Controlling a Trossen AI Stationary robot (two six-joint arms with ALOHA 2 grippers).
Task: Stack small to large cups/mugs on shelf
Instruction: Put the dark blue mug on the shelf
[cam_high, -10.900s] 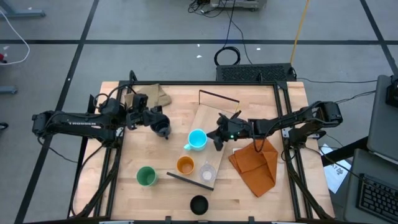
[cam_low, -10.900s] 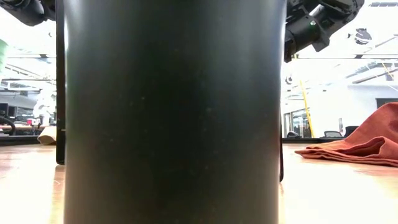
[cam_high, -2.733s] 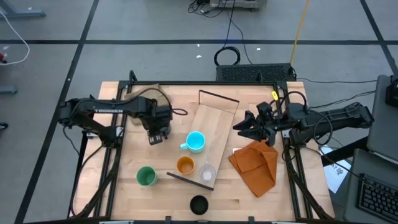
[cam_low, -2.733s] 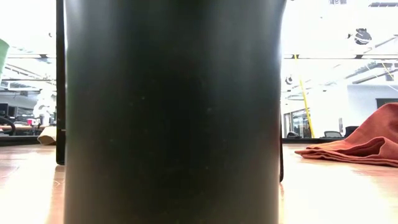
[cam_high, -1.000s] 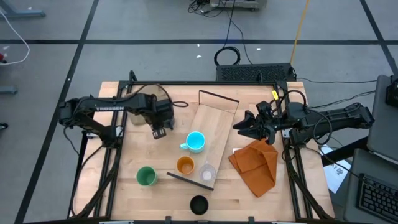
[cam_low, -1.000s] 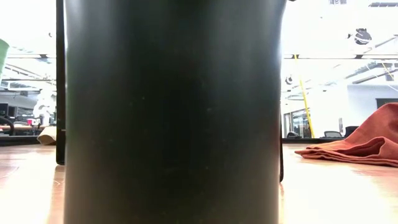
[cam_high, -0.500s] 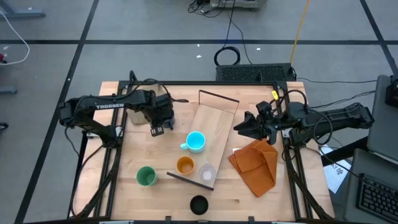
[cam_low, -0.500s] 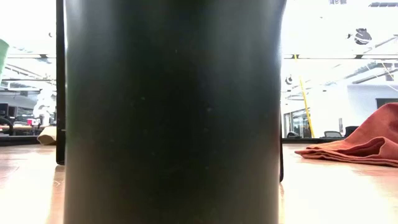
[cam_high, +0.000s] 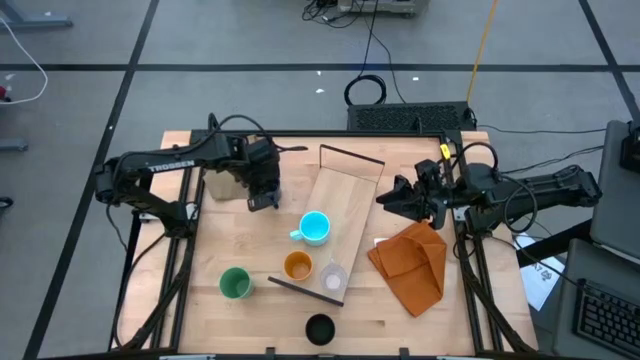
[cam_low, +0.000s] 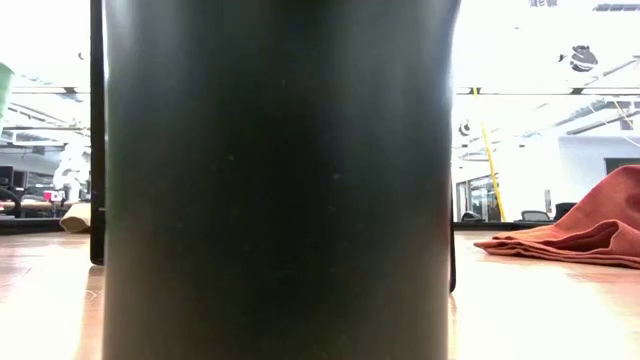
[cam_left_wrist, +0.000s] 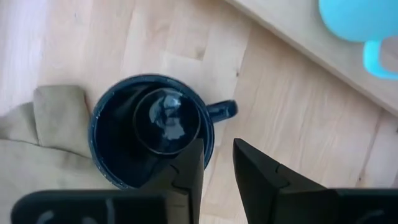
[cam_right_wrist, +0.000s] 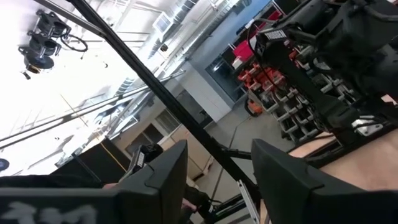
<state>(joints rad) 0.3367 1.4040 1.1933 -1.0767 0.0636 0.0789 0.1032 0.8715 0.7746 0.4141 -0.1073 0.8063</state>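
The dark navy mug (cam_left_wrist: 149, 137) stands upright at the table's far left, over the edge of a tan cloth (cam_left_wrist: 37, 143). My left gripper (cam_high: 262, 198) is above it and part open. The shelf (cam_high: 345, 200) lies flat mid-table. On it stand the light-blue mug (cam_high: 316, 226), the orange cup (cam_high: 297, 265) and the clear cup (cam_high: 332, 276). The green cup (cam_high: 235, 283) and the black cup (cam_high: 319, 328) stand on the table. My right gripper (cam_high: 385, 200) is open and empty by the shelf's right side. My left gripper (cam_left_wrist: 217, 146) comes from above, pointing down, at the navy mug's rim (cam_left_wrist: 210, 140), just beside the handle (cam_left_wrist: 221, 111). Both fingers are above the mug. The mug stays upright.
An orange cloth (cam_high: 410, 265) lies at the right, beside the shelf. The black cup (cam_low: 280, 180) fills most of the low view. Dark upright strips (cam_high: 350, 155) stand at the shelf's short ends. Bare wood lies between the green cup and the left gripper.
My left gripper has gone toward the table's far edge and a little to the right, staying pointed down.
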